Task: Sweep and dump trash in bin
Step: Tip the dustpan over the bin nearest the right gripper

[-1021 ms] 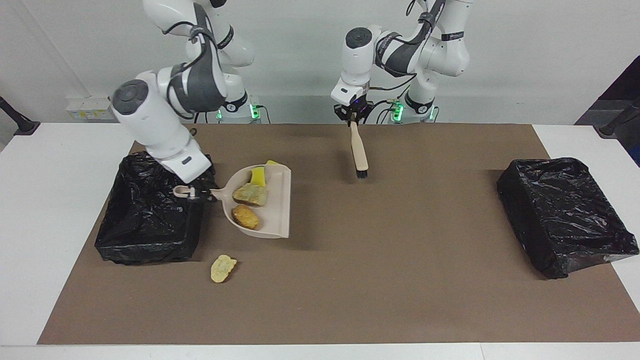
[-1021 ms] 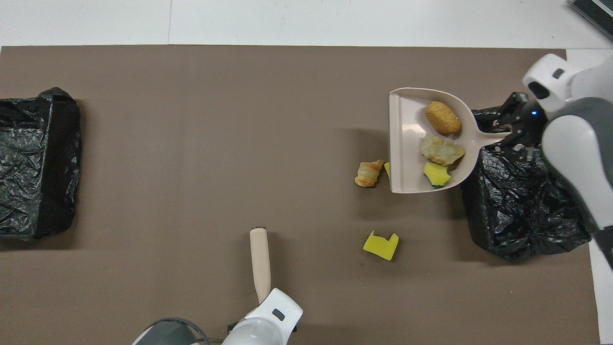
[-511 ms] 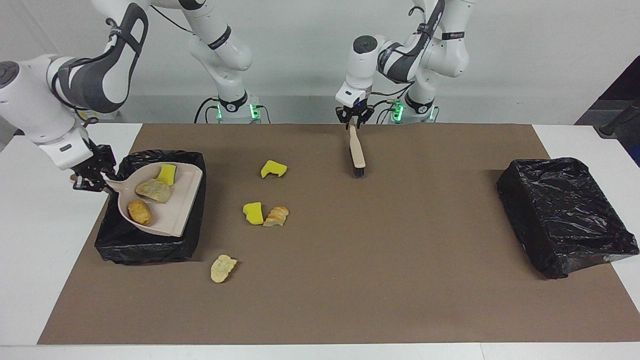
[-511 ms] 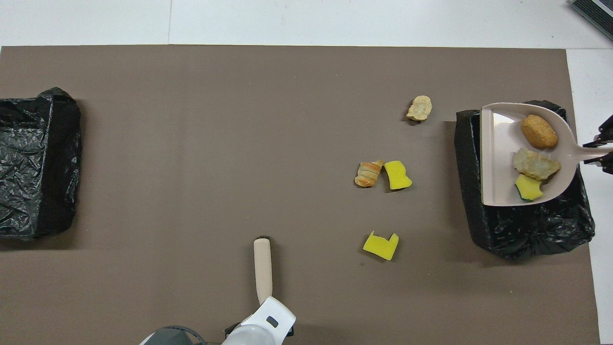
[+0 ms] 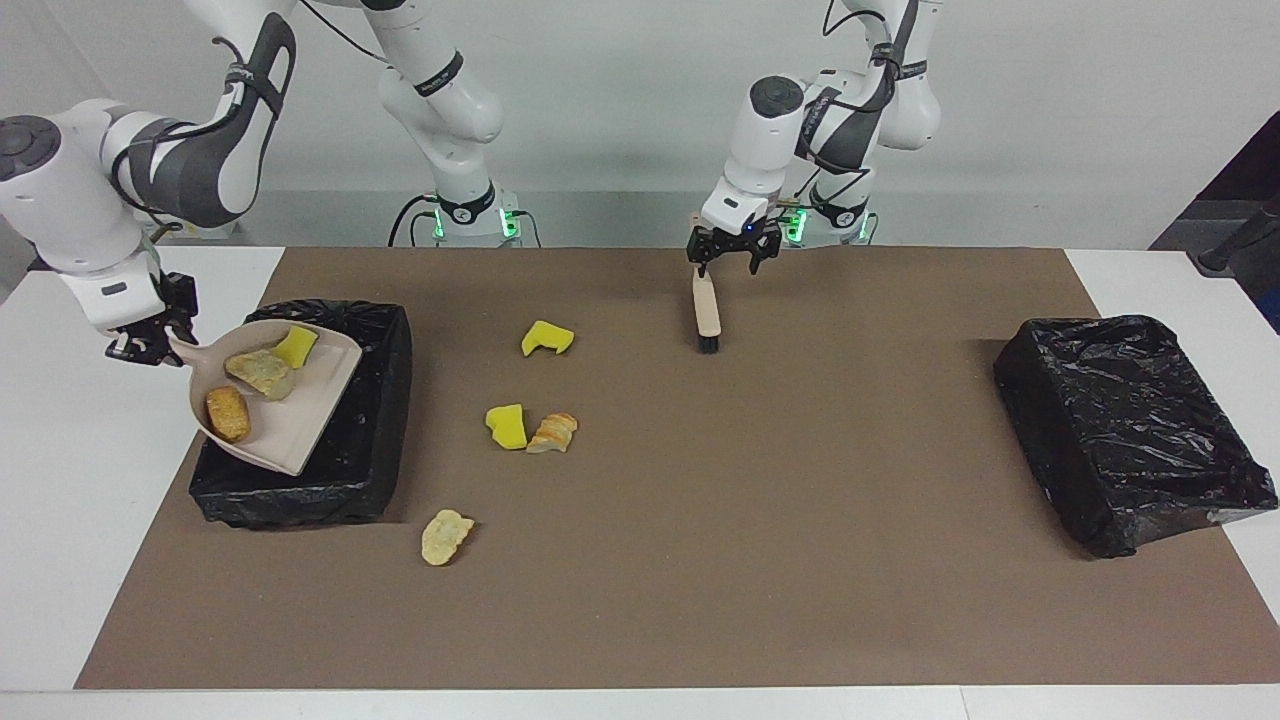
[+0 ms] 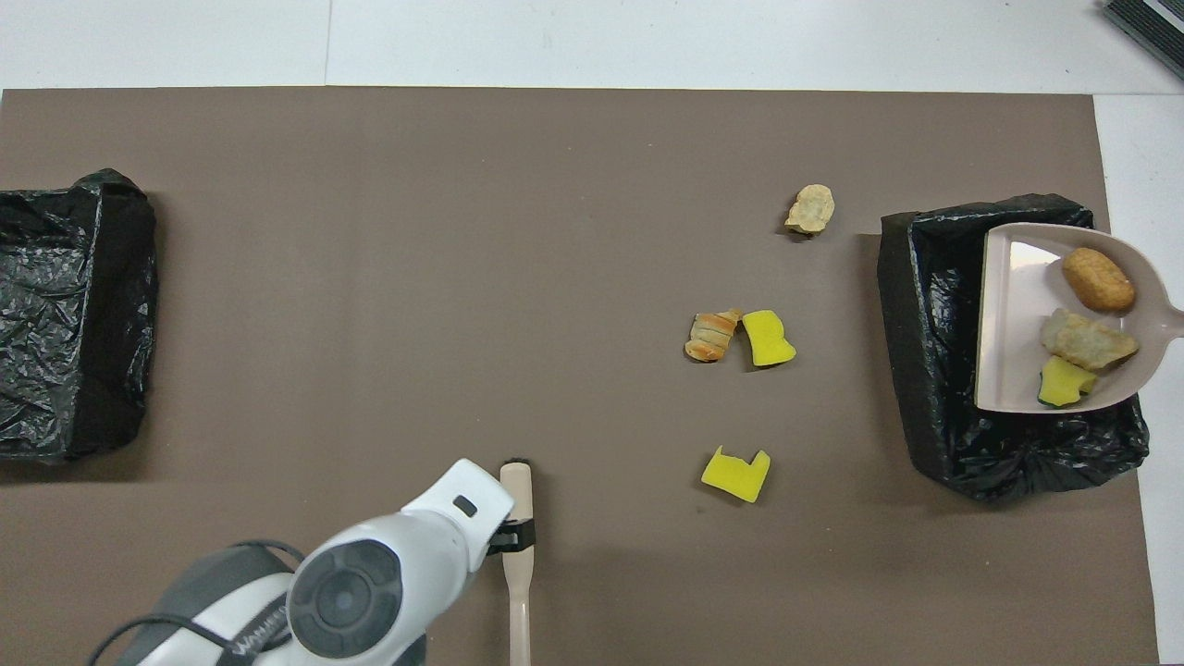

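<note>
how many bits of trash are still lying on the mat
4. A notched yellow sponge chunk nearest the robots; a yellow chunk beside a bread-like piece mid-mat; a pale scrap farthest from the robots. Three more ride in the dustpan.

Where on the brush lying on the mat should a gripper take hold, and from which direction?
Grip the brush on its slim beige handle, coming straight down from above. It lies flat with the bristle end pointing away from the robots, so the handle's two long sides are free for the fingers.
</note>
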You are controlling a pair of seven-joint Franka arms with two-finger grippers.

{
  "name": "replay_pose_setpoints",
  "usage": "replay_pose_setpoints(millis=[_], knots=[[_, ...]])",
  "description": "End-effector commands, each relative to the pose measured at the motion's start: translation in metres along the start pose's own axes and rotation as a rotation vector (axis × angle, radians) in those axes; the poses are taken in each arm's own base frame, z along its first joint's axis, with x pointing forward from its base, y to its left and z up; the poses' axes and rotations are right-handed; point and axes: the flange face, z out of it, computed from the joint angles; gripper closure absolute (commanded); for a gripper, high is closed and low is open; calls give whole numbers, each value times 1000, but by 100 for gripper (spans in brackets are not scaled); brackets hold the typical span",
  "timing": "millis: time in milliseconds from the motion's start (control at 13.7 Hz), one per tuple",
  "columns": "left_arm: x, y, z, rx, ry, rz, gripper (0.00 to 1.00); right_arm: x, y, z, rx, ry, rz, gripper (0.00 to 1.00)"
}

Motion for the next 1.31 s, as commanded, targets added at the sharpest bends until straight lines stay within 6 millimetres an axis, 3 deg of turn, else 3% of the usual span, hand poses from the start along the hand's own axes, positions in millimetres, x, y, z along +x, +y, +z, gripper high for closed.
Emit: replay_pose_setpoints(millis=[0, 73, 292, 511, 656, 875, 1167, 1240], knots=[[69, -39, -3, -7, -25, 73, 0, 25, -13, -24, -32, -117, -40, 100], [83, -50, -10, -10, -18, 94, 0, 33, -23, -32, -37, -161, -22, 100], [127, -76, -42, 85, 35, 175, 0, 65, -48, -33, -55, -254, -13, 100], [172, -112, -77, 83, 25, 220, 0, 94, -50, -42, -99, -361, -16, 100], [188, -140, -89, 79, 33, 193, 0, 106, -53, -51, -112, -445, -19, 100], [201, -168, -108, 76, 66, 190, 0, 100, -54, -60, -113, -567, -39, 100], [214, -209, -167, 73, 77, 149, 0, 89, -51, -96, -135, -597, -20, 100], [215, -209, -181, 73, 84, 149, 0, 87, -51, -106, -133, -588, -2, 100]])
